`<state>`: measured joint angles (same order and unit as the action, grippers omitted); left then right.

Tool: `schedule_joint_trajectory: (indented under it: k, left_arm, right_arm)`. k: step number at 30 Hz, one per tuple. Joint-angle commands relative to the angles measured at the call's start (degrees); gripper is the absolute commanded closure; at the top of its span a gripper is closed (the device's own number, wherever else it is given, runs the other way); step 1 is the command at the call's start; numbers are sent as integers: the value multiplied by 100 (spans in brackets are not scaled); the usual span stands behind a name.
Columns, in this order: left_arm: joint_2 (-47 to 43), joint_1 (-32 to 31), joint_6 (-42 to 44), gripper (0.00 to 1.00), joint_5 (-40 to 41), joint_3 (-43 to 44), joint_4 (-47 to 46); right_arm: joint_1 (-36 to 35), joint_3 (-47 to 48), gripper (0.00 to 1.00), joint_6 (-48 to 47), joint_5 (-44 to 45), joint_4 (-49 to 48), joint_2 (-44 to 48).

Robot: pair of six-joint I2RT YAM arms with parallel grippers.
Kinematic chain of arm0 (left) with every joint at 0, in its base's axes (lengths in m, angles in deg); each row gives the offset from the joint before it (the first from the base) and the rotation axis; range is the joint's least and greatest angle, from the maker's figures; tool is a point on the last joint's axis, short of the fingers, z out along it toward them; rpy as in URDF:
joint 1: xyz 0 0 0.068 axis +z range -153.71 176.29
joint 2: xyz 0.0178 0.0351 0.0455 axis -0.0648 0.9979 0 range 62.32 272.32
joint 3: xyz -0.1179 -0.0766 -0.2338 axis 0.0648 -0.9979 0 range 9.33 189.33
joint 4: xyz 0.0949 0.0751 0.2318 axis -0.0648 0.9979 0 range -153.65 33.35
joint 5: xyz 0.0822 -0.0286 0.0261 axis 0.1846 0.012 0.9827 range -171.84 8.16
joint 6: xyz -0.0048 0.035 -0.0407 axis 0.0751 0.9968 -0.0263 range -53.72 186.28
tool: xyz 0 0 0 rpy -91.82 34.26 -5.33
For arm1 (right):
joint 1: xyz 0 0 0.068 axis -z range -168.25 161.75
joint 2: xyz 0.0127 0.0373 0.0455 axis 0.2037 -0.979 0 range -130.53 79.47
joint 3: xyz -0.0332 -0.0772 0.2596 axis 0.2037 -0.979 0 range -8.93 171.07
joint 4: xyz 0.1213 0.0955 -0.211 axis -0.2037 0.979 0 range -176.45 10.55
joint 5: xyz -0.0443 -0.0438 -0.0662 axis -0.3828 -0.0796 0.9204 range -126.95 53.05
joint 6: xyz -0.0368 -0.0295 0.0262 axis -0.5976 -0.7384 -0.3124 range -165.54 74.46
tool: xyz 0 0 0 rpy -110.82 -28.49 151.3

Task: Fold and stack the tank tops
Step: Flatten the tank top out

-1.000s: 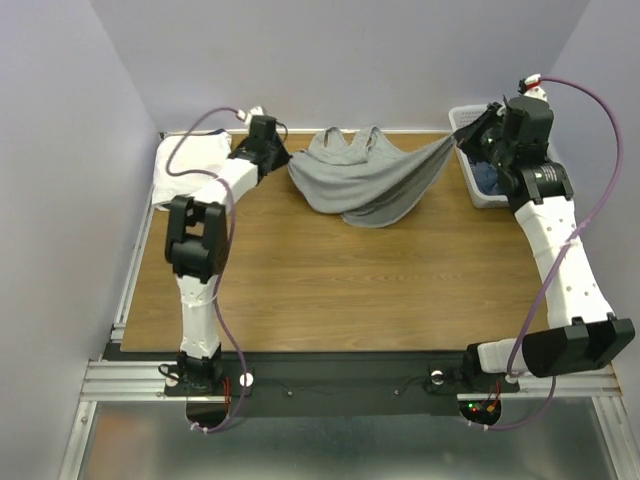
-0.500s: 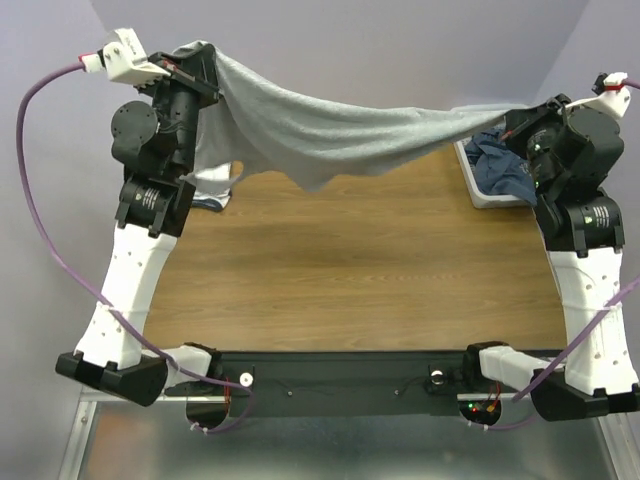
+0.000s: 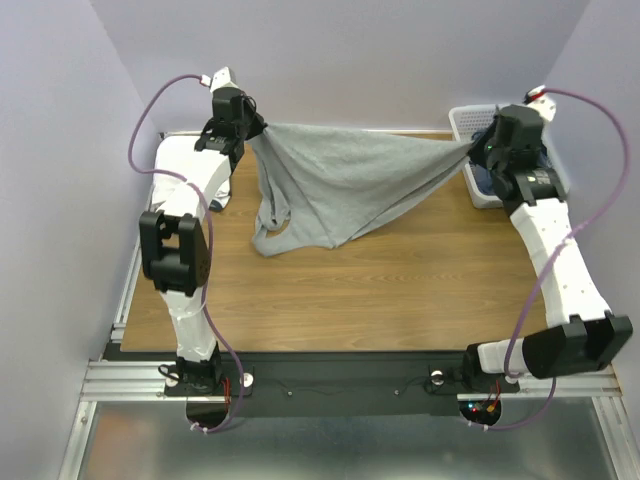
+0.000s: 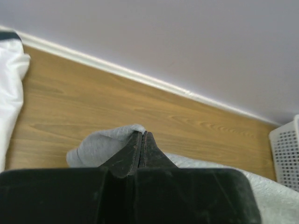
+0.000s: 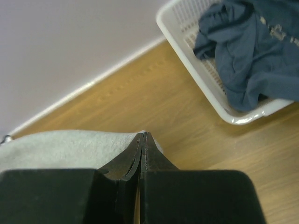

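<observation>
Held between the two arms, the heather grey knit tank top (image 3: 340, 190) hangs over the far half of the wooden table (image 3: 400, 290), long axis left–right. Left jaws pinch its left end, right jaws its right end, both fully closed.

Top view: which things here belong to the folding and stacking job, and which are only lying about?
Of the job: grey tank top, stretched between the two arms; white garment at the far left; blue garment, in the basket.

Only lying about: the basket itself; wooden table, merely the work surface.
</observation>
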<state>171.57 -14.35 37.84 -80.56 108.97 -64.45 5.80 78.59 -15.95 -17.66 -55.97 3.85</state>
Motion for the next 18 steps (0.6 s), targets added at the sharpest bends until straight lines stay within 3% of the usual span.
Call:
schedule_joint_trajectory:
  k: [1, 6, 11, 15, 18]
  left_arm:
    - [569, 61, -257, 100, -671, 407, -315]
    - [1860, 61, -451, 100, -910, 1021, -263]
    - [2381, 70, -539, 100, -788, 1760, -97]
    - [1917, 61, -478, 100, -726, 1428, -166]
    - [925, 61, -416, 100, -656, 507, -508]
  right_arm:
    - [94, -920, 99, 135, 163, -516, -531]
    - [270, -1448, 100, 249, 172, -797, -1349]
    - [551, -1458, 100, 320, 23, -1044, -1921]
    - [569, -1484, 100, 259, -30, -1062, -1721]
    - [569, -1694, 99, 189, -215, -1062, -1019]
